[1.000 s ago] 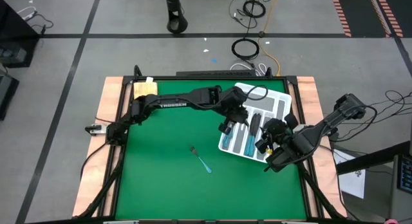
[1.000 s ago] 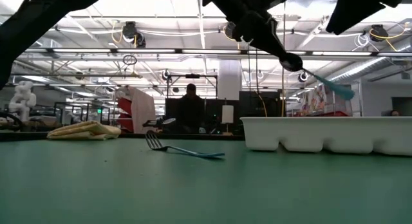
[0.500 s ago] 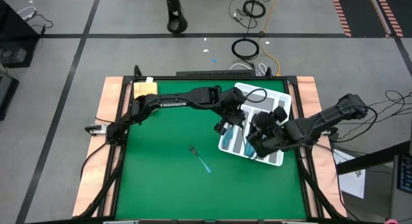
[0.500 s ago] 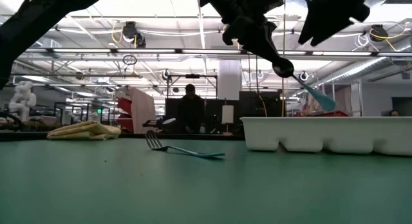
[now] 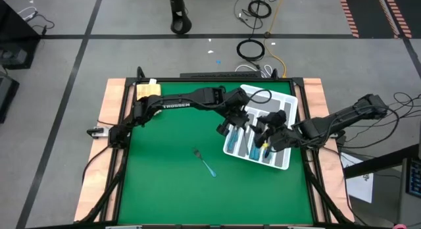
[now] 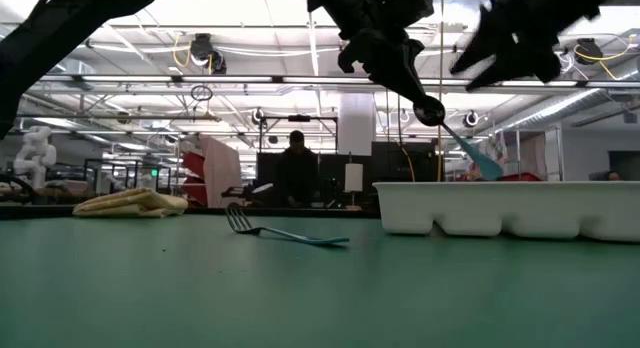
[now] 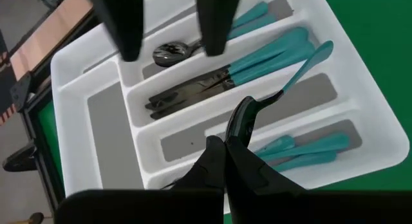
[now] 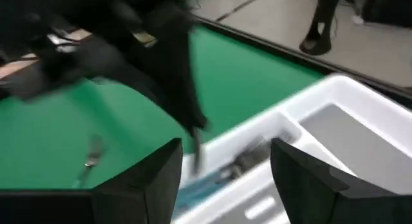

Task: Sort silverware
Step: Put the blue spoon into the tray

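Observation:
My left gripper (image 5: 238,129) hangs over the white divided tray (image 5: 281,96), shut on one piece of silverware with a teal handle (image 6: 470,153). My right gripper (image 7: 168,31) stands open well above the middle of the tray, with nothing between its fingers. Inside the tray (image 7: 71,56) lie dark-bladed pieces with teal handles (image 7: 193,89), a spoon (image 7: 170,51) and more teal handles (image 7: 302,150). A single fork (image 5: 205,162) lies flat on the green table, left of the tray and nearer the front edge; the low view shows this fork (image 6: 285,231) too. My left gripper pinches the piece's metal head end (image 7: 243,114) between its two fingertips, slanting down from the table's left. The teal handle (image 7: 309,60) sticks out beyond the fingers and slopes down toward the tray. The piece is clear of the tray, its handle tip (image 6: 490,170) just above the rim.
A folded yellow cloth (image 5: 147,91) lies at the far left corner of the table. The green surface left of and in front of the tray holds only the fork. A person (image 6: 297,168) sits in the room behind the table.
My right gripper has come down from beside the tray's near right corner to over the tray, toward my left gripper, turning as it went. The held piece has tipped, its teal handle sinking closer to the tray rim.

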